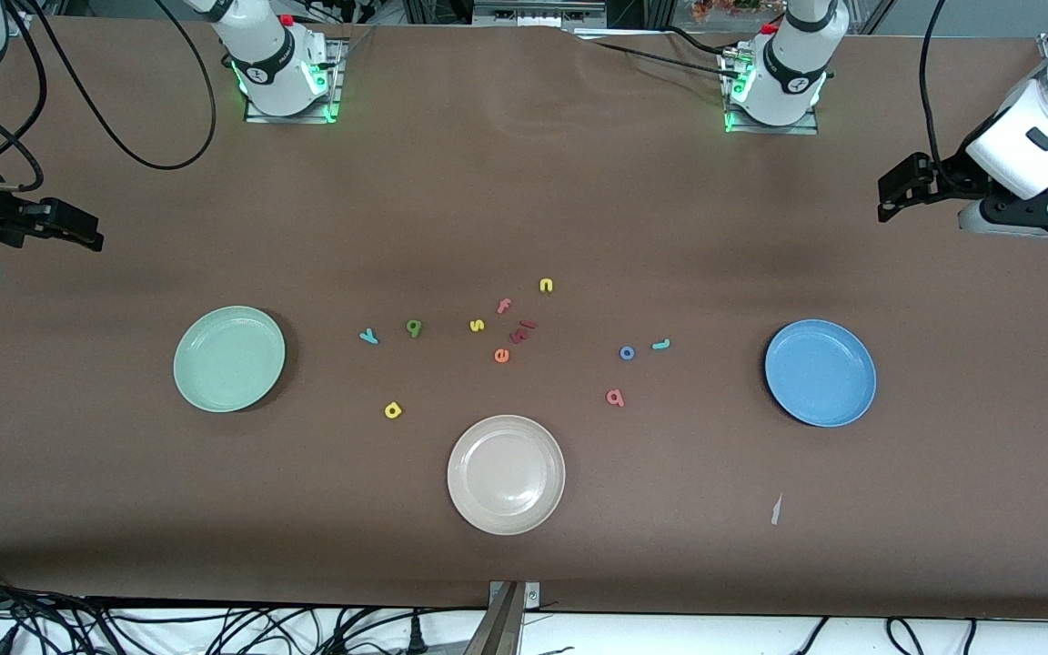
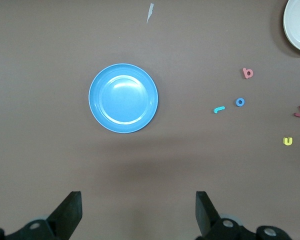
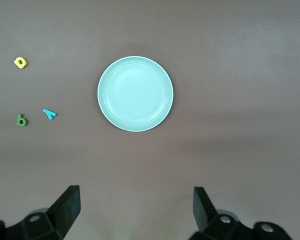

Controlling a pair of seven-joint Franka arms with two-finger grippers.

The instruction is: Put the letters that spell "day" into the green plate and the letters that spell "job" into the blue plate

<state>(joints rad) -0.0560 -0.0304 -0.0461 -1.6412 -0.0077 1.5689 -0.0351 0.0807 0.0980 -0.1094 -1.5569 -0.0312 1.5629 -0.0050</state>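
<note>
Nothing moved yet — both plates empty, all six target letters loose on the table.

Left gripper [image 1: 892, 196] hangs high at its end of the table, jaws wide open, nothing held; right gripper [image 1: 78, 232] the same at its own end. Both waiting.

"day" letters: teal y [image 1: 368, 337] and dark green letter [image 1: 414, 327] side by side, yellow loop letter [image 1: 392, 410] nearer the camera, all between the green plate [image 1: 229, 358] and the clutter. "job" letters: blue o [image 1: 627, 352] just beside teal j [image 1: 660, 344], salmon-pink letter [image 1: 615, 397] nearer the camera, all toward the blue plate [image 1: 820, 372].

Suggest the right arm starts with the teal y — closest to its plate, clear space around. These look thin and flat, so come straight down with jaws straddling the letter.

Distractors: yellow s [image 1: 477, 325], yellow n [image 1: 546, 286], pink f [image 1: 504, 306], orange e [image 1: 501, 355], some dark red pieces [image 1: 522, 331], beige-white plate [image 1: 506, 474]. Nothing blocks the picks; the middle cluster is well apart.
</note>
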